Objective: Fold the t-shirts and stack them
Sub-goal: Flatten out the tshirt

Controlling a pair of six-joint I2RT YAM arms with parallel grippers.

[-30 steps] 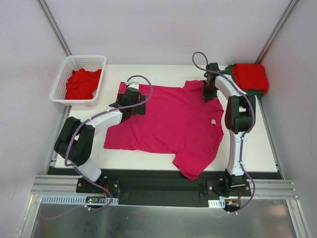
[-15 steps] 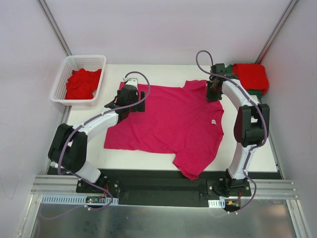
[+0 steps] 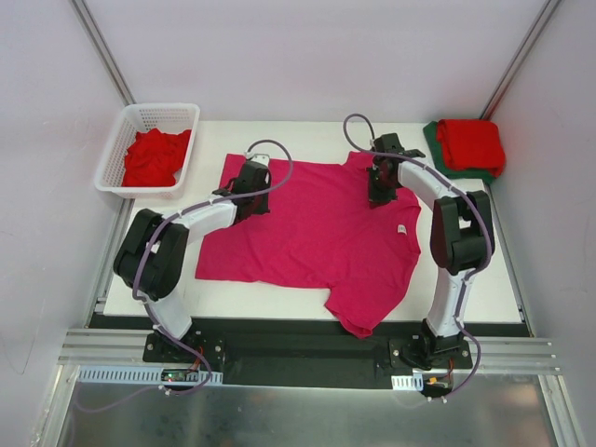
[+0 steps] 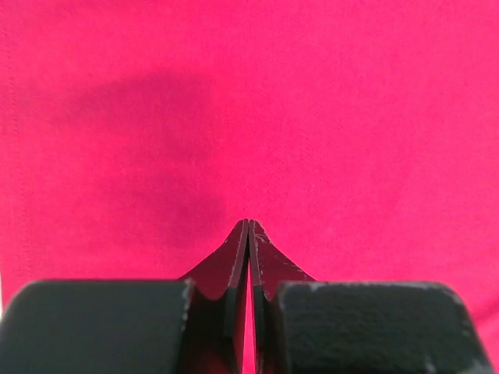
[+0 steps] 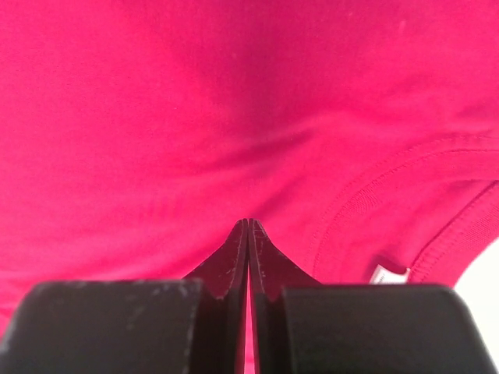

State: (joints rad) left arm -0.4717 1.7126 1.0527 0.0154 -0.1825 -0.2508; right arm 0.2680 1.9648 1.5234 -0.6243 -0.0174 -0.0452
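The magenta-pink t-shirt lies spread flat across the middle of the white surface. Its collar is toward the right and its hem toward the left, and its outline matches that of half a second ago.

The left claw sits over the far left corner of the shirt, by the hem. It has edged a little to the right since the earlier frame, further onto the cloth. In the left wrist view its two fingers are pressed flat together above plain pink cloth, with nothing gripped between them.

The right claw has shifted more. Half a second ago it stood at the shirt's far right edge, close to the folded pile. Now it has come leftward and stands over the shoulder area, just inside the far sleeve. Its fingers are likewise closed tight on nothing. Just past them the right wrist view shows the stitched collar and the small white neck label.

At the far right corner a folded red t-shirt rests on a dark green t-shirt. At the far left, crumpled red t-shirts fill the white lattice basket.
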